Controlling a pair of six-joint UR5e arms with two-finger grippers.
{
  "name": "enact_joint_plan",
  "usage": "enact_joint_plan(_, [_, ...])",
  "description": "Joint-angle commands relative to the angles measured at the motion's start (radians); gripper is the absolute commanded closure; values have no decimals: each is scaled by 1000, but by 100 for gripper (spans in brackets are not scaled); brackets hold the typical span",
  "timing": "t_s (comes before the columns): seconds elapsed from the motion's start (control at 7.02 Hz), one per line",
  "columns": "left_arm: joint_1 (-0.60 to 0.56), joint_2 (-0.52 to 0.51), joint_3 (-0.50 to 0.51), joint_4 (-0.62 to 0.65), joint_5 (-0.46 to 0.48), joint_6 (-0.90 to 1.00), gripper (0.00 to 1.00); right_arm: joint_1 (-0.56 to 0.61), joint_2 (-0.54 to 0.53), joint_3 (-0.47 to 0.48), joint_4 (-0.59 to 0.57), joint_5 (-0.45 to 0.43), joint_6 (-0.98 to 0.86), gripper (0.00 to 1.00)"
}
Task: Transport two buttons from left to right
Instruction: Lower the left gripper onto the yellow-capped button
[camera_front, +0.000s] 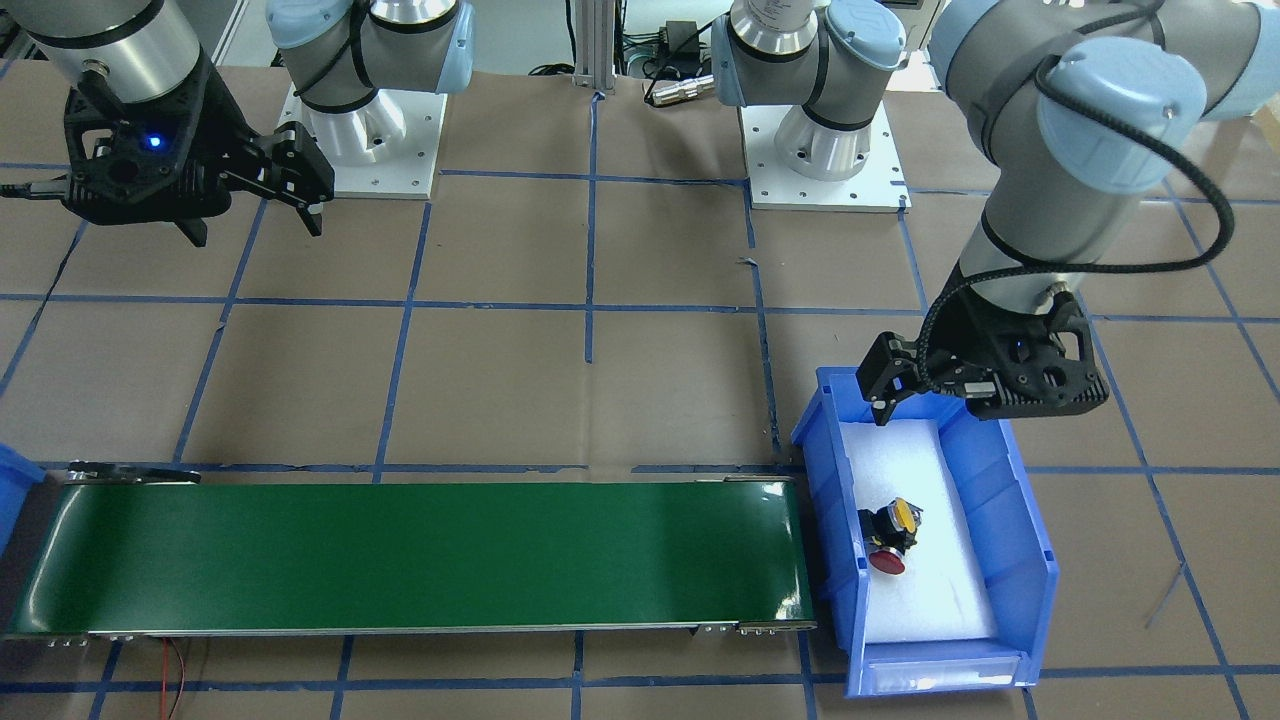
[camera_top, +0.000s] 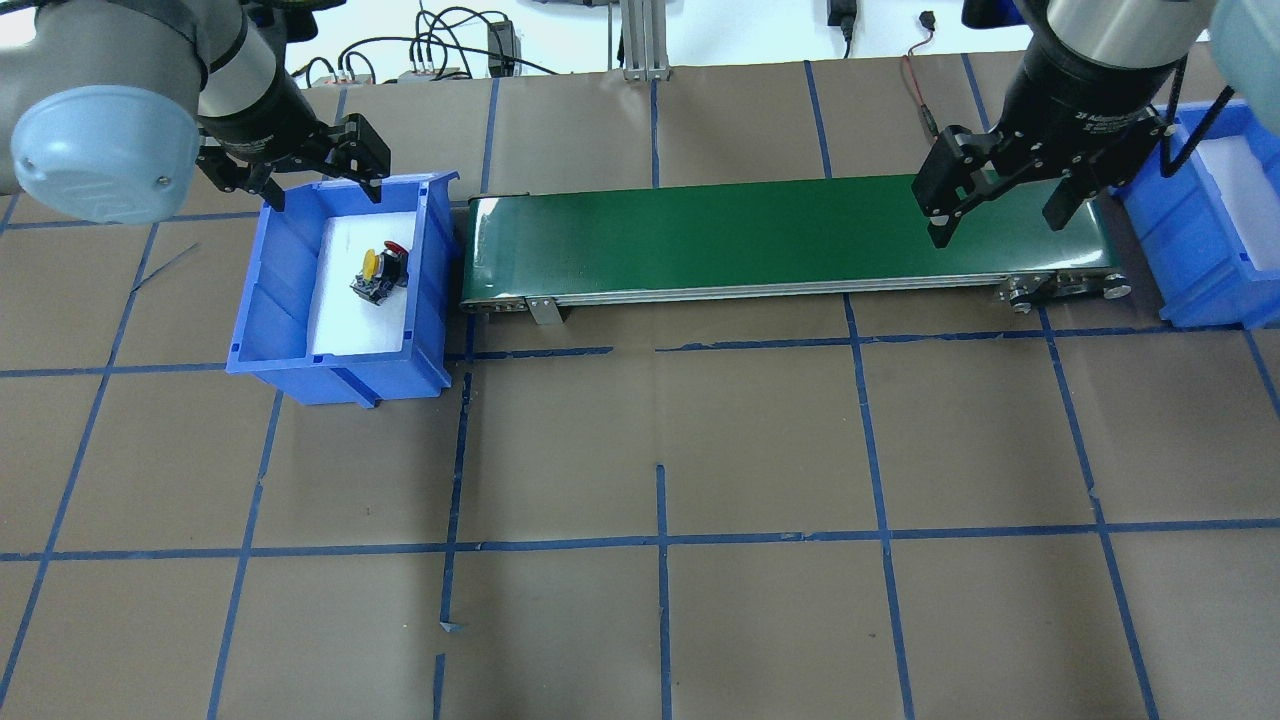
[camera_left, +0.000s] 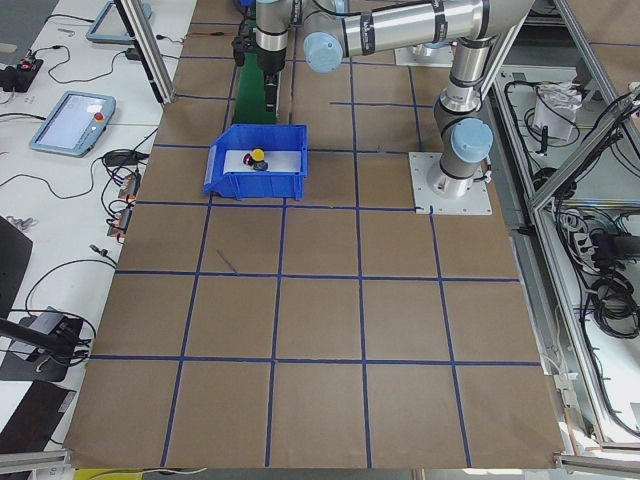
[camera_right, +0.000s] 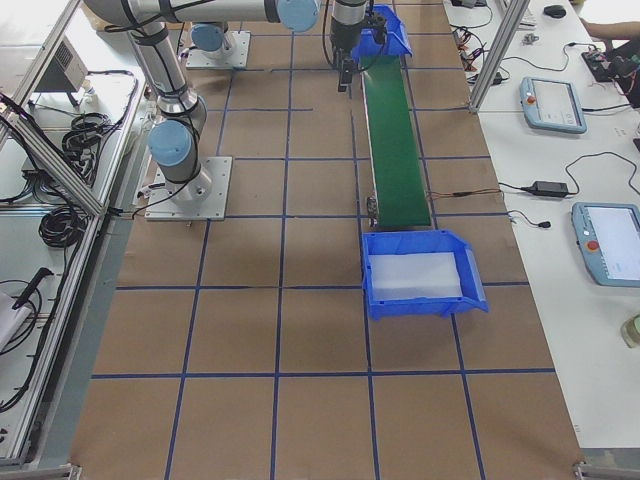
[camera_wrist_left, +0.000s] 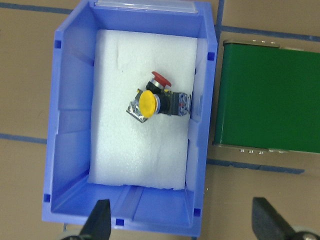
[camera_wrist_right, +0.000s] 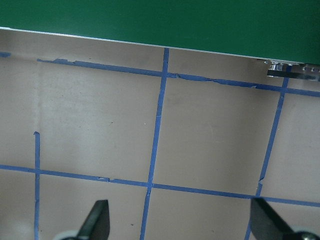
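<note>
Status at this moment, as I read it from the remote station: both buttons lie in the left blue bin, on its white foam liner. The yellow button and the red button touch each other, their black bodies pressed together. They sit on the side of the liner nearest the green conveyor belt, close to that bin wall. In the left wrist view the yellow cap faces the camera. The red cap tilts toward the bin end with the clear label strip. I see a grey terminal block at the yellow button's base.

Left gripper: it hovers above the end of the left bin that faces the robot base. Its two fingers are spread wide and grasp nothing. It is well apart from both buttons.

Right gripper: it hangs over the bare table on the robot's side of the conveyor belt, near the right blue bin. Its fingers are likewise spread with nothing between them. The right wrist view shows only the belt edge and the brown table paper with blue tape lines.

The belt runs between the two bins, one end just beside each. I see a white liner in the right bin.
</note>
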Motion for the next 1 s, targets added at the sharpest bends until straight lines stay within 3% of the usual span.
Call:
enact_joint_plan(0.0, [27, -41, 6, 19, 2, 183, 0, 0, -3, 5, -1, 0, 0, 0])
enact_joint_plan(0.28, [39, -30, -18, -7, 5, 504, 0, 0, -5, 5, -1, 0, 0, 0])
enact_joint_plan(0.43, [33, -32, -15, -43, 5, 559, 0, 2, -5, 5, 0, 0, 0, 0])
enact_joint_plan(0.71, [32, -47, -20, -19, 5, 823, 0, 2, -5, 5, -1, 0, 0, 0])
enact_joint_plan(0.85, [36, -58, -23, 13, 5, 867, 0, 2, -5, 5, -1, 0, 0, 0])
